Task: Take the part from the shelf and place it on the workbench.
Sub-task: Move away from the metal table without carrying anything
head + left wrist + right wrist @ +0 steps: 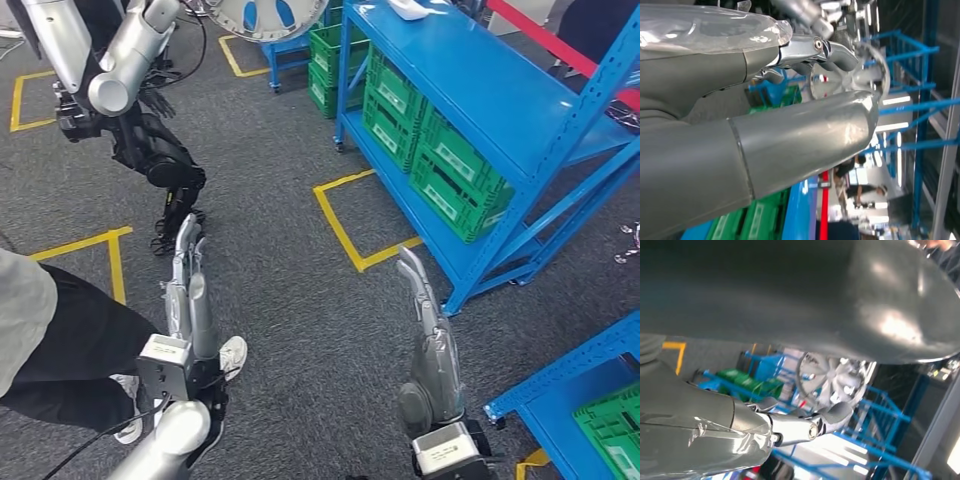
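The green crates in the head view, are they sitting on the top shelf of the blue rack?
No, the green crates sit on the lower shelf of the blue rack, under its top shelf.

left hand (pixel 187 290) and right hand (pixel 430 345) empty, fingers extended forward.

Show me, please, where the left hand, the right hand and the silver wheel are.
left hand (pixel 187 290), head view, on the back of the fingers.
right hand (pixel 432 345), head view, on the back of the palm.
silver wheel (pixel 836 379), right wrist view, on its spoked face.
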`<state>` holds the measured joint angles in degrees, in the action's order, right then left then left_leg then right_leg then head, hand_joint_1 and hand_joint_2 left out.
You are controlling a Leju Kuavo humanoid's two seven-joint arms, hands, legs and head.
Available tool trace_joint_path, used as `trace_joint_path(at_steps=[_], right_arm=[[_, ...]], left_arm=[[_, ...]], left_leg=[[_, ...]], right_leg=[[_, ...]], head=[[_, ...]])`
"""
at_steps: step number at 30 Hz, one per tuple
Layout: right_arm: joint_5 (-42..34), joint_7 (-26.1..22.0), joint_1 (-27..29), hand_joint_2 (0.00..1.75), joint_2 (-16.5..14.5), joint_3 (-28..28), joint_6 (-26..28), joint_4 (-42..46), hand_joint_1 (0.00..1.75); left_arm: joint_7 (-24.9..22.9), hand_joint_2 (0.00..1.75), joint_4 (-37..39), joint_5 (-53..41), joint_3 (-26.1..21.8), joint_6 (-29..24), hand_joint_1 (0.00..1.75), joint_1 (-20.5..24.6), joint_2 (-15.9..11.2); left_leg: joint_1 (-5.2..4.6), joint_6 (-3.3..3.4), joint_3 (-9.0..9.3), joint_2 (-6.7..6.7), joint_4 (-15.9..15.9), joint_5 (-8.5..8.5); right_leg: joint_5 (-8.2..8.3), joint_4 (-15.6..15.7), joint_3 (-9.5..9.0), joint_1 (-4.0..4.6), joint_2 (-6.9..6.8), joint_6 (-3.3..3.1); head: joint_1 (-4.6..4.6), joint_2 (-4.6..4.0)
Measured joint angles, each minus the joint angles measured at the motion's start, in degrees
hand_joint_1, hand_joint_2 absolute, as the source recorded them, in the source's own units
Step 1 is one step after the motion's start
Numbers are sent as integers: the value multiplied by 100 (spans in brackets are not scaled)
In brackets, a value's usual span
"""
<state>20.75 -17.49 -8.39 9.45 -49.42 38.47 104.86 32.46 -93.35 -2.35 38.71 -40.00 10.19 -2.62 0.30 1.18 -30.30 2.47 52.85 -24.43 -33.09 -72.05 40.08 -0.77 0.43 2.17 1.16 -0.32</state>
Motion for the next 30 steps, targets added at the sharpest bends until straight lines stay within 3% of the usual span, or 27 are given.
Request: trace_joint_path(at_steps=[4, 7, 9, 10, 11, 13, 14, 16, 17, 18, 19, 21, 22, 23, 25, 27, 29, 30], right_arm=[[9, -2, 7, 0, -1, 0, 0, -2, 0], [10, -2, 7, 0, -1, 0, 0, -2, 0], [13, -3, 7, 0, -1, 2, 0, -2, 0], [14, -8, 7, 0, -9, 9, 0, -2, 0], [16, -17, 5, 0, -19, 18, 0, -1, 0], [16, -34, 1, 0, -48, 35, 0, -1, 0], [16, -39, 0, 0, -60, 37, 0, -1, 0], [16, -38, 5, 0, -77, 36, 0, -3, 0], [16, -38, 8, 0, -80, 36, 0, -4, 0], [16, -37, 10, 0, -80, 36, 0, -5, 0], [16, -37, 11, 0, -80, 36, 0, -6, 0], [16, -37, 9, 0, -82, 36, 0, -6, 0], [16, -37, 9, 0, -86, 37, 0, -6, 0], [16, -38, 9, 0, -89, 38, 0, -7, 0], [17, -39, 10, 0, -96, 42, 0, -7, 0], [19, -44, 17, 0, -97, 57, 0, -7, 0], [21, -49, 21, 0, -97, 78, 0, -7, 0], [22, -50, 20, 0, -97, 86, 0, -7, 0]], left_arm=[[0, 0, 22, 5, 6, 1, 0, 4, 0], [0, 0, 23, 6, 6, 1, 0, 4, 0], [0, 0, 26, 7, 6, 1, 0, 4, 0], [0, 0, 29, 8, 7, 1, 0, 7, -1], [0, 0, 33, 9, 7, 0, 0, 15, -1], [1, 0, 40, 9, 8, -1, 0, 28, -5], [2, 0, 44, 8, 8, -2, 0, 25, -9], [2, 0, 57, 9, 8, -2, 0, 0, -20], [2, 0, 64, 9, 8, -2, 0, -9, -24], [2, 0, 72, 10, 8, -2, 0, -14, -28], [2, 0, 78, 10, 8, -2, 0, -14, -31], [2, 0, 86, 10, 8, -2, 0, -8, -33], [2, 0, 89, 10, 8, -2, 0, -2, -33], [3, 0, 90, 9, 9, -2, 0, 5, -34], [4, 0, 93, 6, 10, -2, 0, 19, -34], [5, 0, 93, 4, 19, -1, 0, 35, -26], [8, 0, 96, 5, 37, -1, 0, 43, -19], [9, 0, 98, 8, 46, -2, 0, 39, -19]], left_leg=[[1, -32, 14, 209, 6, -22], [1, -35, 17, 220, 7, -24], [-5, -47, 30, 242, 12, -31], [-16, -82, 53, 307, 17, -44], [-17, -148, 67, 279, 77, -105], [-7, -280, -70, 86, 511, -393], [7, -321, -252, -84, 910, -603], [13, -339, -688, -196, 1709, -902], [15, -340, -816, -204, 1897, -913], [16, -336, -837, -209, 1864, -813], [19, -326, -741, -236, 1605, -617], [24, -279, -362, -459, 724, -164], [27, -253, -205, -558, 366, -26], [23, -226, -106, -629, 138, 35], [21, -162, -46, -547, 24, 32], [38, -87, 11, -413, -50, 53], [48, -31, 37, -270, -96, 70], [45, -15, 31, -200, -96, 67]], right_leg=[[477, 986, -579, -22, -145, -1], [513, 1087, -638, -21, -170, -3], [586, 1351, -805, -16, -319, -14], [634, 1530, -902, 1, -375, -52], [699, 1709, -1015, 3, -374, -118], [778, 1839, -1082, -2, -195, -257], [809, 1858, -1094, -17, -97, -298], [826, 1856, -1061, -16, 52, -316], [832, 1855, -1050, -14, 135, -318], [838, 1853, -1046, -13, 224, -316], [843, 1851, -1046, -13, 309, -311], [845, 1836, -1040, -5, 467, -284], [843, 1831, -1027, -1, 540, -259], [842, 1828, -1010, -3, 602, -229], [841, 1845, -959, -11, 720, -150], [734, 1702, -884, -10, 548, -96], [365, 1105, -638, -17, 190, -62], [134, 688, -447, -25, 80, -38]], head=[[58, 0], [59, 0], [67, 0], [61, 0], [50, 0], [-15, 1], [-50, 1], [-119, 2], [-144, 2], [-169, 2], [-191, 2], [-232, 0], [-243, 0], [-241, 0], [-229, 0], [-198, 0], [-113, 0], [-67, 0]])
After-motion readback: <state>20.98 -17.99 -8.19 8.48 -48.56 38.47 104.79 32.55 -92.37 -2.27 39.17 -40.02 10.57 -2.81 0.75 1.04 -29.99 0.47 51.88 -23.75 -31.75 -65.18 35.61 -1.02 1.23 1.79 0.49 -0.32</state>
